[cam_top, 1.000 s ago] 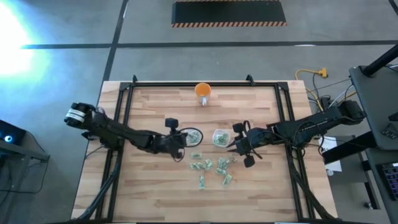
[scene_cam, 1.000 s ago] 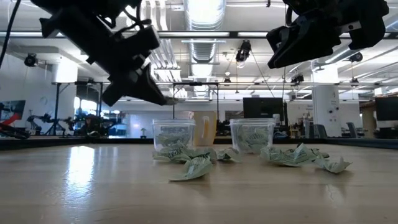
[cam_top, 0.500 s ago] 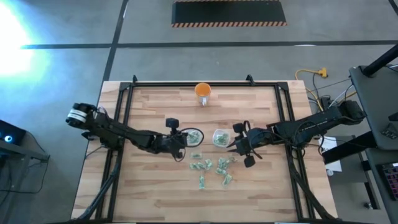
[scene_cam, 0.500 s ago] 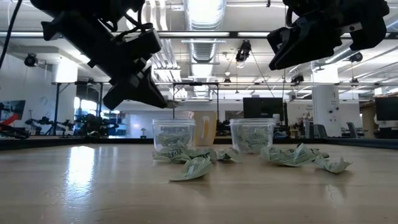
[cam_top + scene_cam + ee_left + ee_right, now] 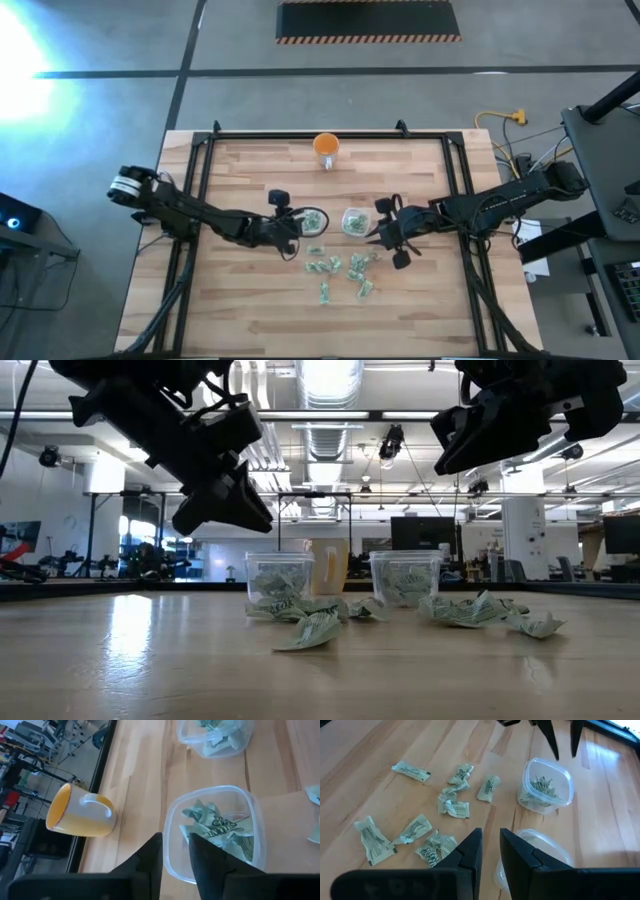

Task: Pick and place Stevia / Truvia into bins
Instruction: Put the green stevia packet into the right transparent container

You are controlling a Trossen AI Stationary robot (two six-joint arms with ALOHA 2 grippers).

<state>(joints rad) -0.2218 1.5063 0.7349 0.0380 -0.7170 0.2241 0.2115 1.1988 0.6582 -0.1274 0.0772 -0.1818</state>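
Two clear bins (image 5: 313, 220) (image 5: 354, 221) side by side near the middle of the wooden counter (image 5: 240, 300), each already holding several Stevia / Truvia sachets. About ten more sachets (image 5: 345, 270) loose on the counter just in front of the bins, crumpled and scattered, none stacked. Orange cup (image 5: 326, 148) well apart at the far edge, standing upright.

Left hand (image 5: 292, 224) raised above the counter, right at the rim of the left bin (image 5: 212, 835); fingers (image 5: 150, 862) slightly parted with a narrow gap, nothing between them, tips over the bin's near wall. Seen at table height, hanging clear above the bins (image 5: 278, 576), not touching.

Right hand (image 5: 383, 232) raised too, just beside the right bin (image 5: 535, 855) and above the edge of the loose pile; fingers (image 5: 470, 852) a little apart, gripping nothing. From its wrist camera, loose sachets (image 5: 455, 807) spread ahead on bare wood, with the other bin (image 5: 545, 785) beyond and the left arm's two finger tips above it.
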